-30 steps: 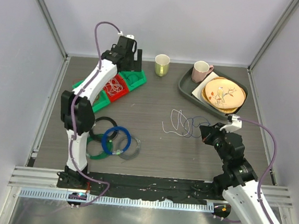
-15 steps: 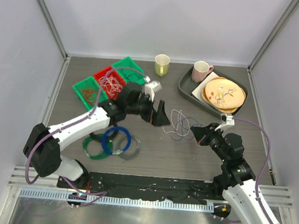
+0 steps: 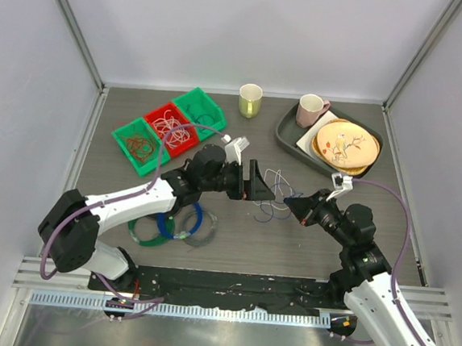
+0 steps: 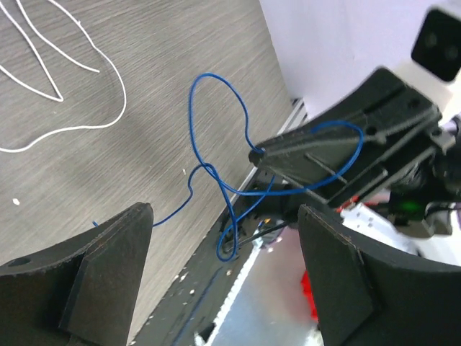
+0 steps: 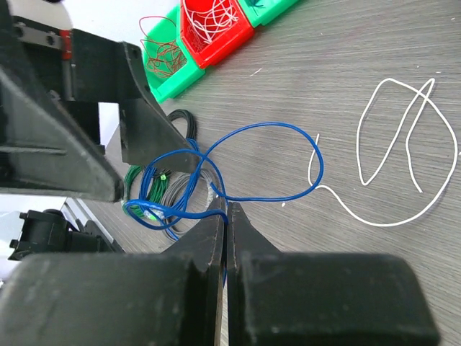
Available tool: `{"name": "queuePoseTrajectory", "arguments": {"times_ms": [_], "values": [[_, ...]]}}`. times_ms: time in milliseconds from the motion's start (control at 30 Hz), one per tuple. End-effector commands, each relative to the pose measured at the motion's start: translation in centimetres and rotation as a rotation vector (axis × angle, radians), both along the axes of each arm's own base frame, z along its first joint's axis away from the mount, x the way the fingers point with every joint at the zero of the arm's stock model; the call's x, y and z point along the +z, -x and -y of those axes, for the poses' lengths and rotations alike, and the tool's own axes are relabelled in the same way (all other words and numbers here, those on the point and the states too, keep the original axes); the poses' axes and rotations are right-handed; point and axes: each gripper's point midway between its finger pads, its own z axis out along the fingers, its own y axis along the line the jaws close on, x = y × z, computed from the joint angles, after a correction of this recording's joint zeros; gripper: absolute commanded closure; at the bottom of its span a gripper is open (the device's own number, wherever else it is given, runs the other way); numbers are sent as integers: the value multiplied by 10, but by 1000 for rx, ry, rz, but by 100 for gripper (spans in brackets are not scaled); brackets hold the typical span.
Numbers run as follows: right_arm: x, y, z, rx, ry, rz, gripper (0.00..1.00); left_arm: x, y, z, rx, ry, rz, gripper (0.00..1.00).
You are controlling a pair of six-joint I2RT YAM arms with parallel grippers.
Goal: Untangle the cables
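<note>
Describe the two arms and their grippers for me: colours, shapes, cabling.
Both the left arm and right arm have glossy white links joined by black joints. A mauve cable loops loosely along each. The left gripper and right gripper are matte black, with two flat wedge-shaped fingers and a small white block behind the wrist.

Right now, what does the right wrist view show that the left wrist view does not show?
Only the right wrist view: the red bin and the coiled cables. Only the left wrist view: the right gripper seen from outside, shut on the blue wire. Both: the blue wire, the white wire and the table.
</note>
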Motion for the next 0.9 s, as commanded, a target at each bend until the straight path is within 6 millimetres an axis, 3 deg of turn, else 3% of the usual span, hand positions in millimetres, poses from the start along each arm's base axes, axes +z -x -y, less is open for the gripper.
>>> {"name": "queuePoseTrajectory", "arguments": {"times_ms": [0,67,233,433,533,633,733,867], "values": [[21,2,-5,28,-44,78,99,-5,-16,8,145,67,-168,15],[22,2,-4,27,-46,84,99,-3,-18,13,154,90,-200,17],[23,3,-4,30,-45,89,99,-12,-16,26,113,136,-268,34],[21,3,-4,29,-40,82,99,-5,-11,38,51,194,-302,50],[20,2,-4,27,-37,75,99,-1,-10,37,47,201,-297,72],[19,2,-3,23,-31,74,99,1,-11,31,69,182,-266,100],[19,1,-2,14,-29,67,98,0,-11,22,97,149,-235,100],[12,-4,2,-25,-23,40,80,3,-30,5,214,68,-136,100]]}}
